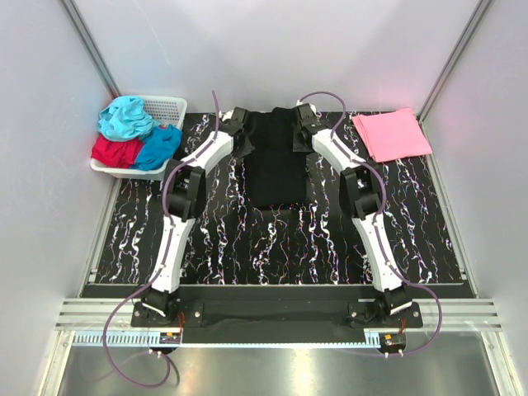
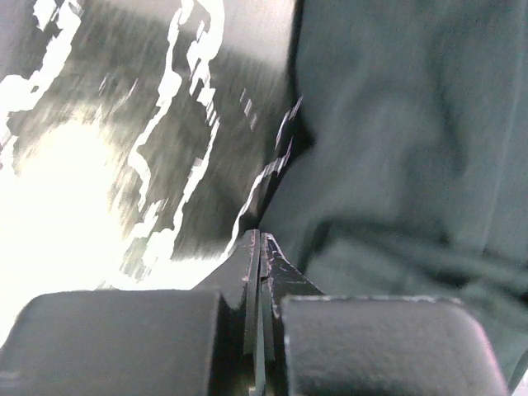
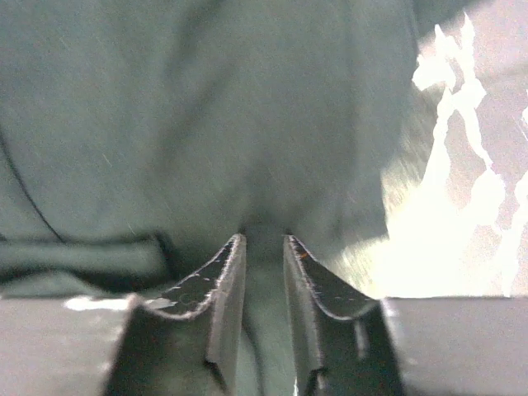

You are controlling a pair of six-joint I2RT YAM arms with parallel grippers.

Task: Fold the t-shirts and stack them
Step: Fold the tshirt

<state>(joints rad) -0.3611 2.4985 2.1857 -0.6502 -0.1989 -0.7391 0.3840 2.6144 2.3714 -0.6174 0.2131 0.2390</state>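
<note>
folding the black shirt (image 1: 278, 165): left gripper (image 2: 261, 238) shut at its edge, right gripper (image 3: 264, 239) part-open above the cloth, holding nothing; next, probably lift both clear.

The top view looks down from above and behind the arm bases, far enough back to take in the whole mat (image 1: 231, 239). The left gripper (image 1: 242, 122) and the right gripper (image 1: 302, 115) are at its far end. Each wrist view sits just behind its own gripper and looks forward along the fingers, very close to the surface. From the left gripper, mat lies left and the shirt (image 1: 276, 169) right. From the right gripper, shirt lies ahead and mat right. All three views share the shirt's far end.
</note>
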